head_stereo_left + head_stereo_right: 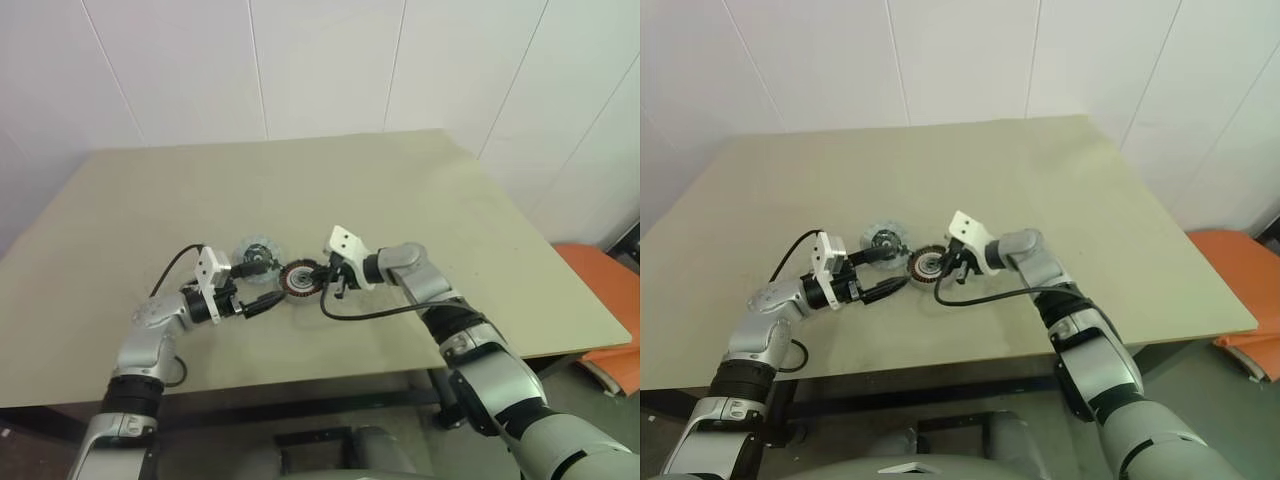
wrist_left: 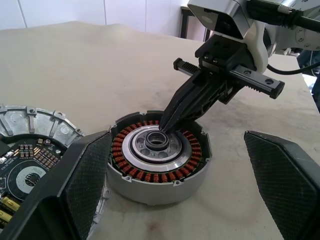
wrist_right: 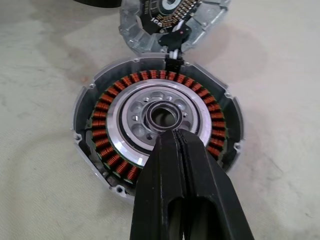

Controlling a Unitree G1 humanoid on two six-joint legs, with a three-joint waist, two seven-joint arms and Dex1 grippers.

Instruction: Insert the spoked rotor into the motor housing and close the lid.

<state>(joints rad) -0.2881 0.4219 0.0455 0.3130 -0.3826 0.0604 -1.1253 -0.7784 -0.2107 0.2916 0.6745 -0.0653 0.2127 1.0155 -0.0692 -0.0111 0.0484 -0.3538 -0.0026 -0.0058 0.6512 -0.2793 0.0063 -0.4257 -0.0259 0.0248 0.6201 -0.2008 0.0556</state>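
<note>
Spoked rotor — glossy copper windings, brushed metal; table — matt.

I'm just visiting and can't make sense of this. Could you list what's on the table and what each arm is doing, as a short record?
table: tan, holds two round motor parts
housing: silvery round case, on the table
rotor: copper-wound ring, seated inside the housing
lid: silvery disc with a circuit board, lying beside the housing
right fingers: shut, tips at the rotor's centre ring
left fingers: open, one on each side of the housing, not gripping
task state: rotor in, lid not yet on
</note>
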